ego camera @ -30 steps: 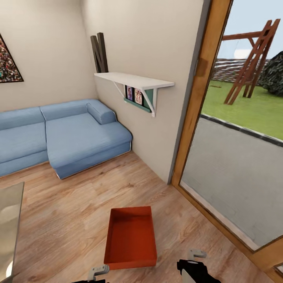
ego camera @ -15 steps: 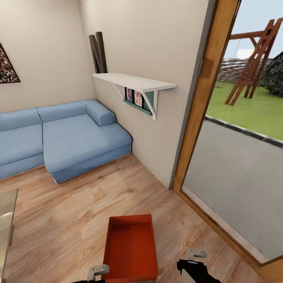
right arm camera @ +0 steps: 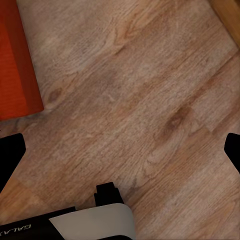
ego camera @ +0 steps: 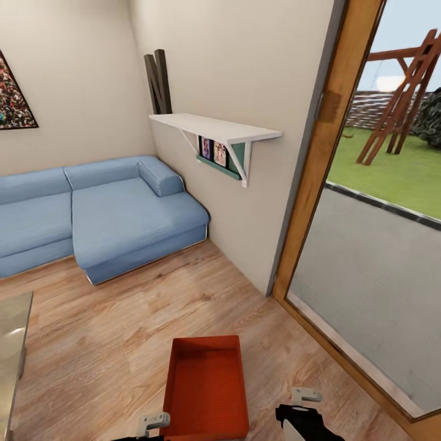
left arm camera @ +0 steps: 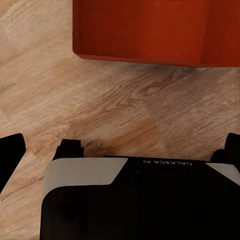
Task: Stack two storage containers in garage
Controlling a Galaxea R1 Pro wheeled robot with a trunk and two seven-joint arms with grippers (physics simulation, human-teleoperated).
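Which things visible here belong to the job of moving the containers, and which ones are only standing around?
Belong to the job:
- storage container on the wood floor
- left end effector, open
- right end effector, open

Just there:
- blue sofa
- white shelf
- black letter N
- glass door frame

Matt orange-red plastic bin [ego camera: 206,389]; grained wood plank floor [ego camera: 116,331]; cloth sofa [ego camera: 104,214].

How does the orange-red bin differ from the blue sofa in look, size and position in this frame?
The storage container is orange-red, hard-walled and open-topped; the sofa is pale blue and cushioned. The container is far smaller. It lies close in front of the robot, near the glass door; the sofa stands against the far walls. Both rest on the wood plank floor.
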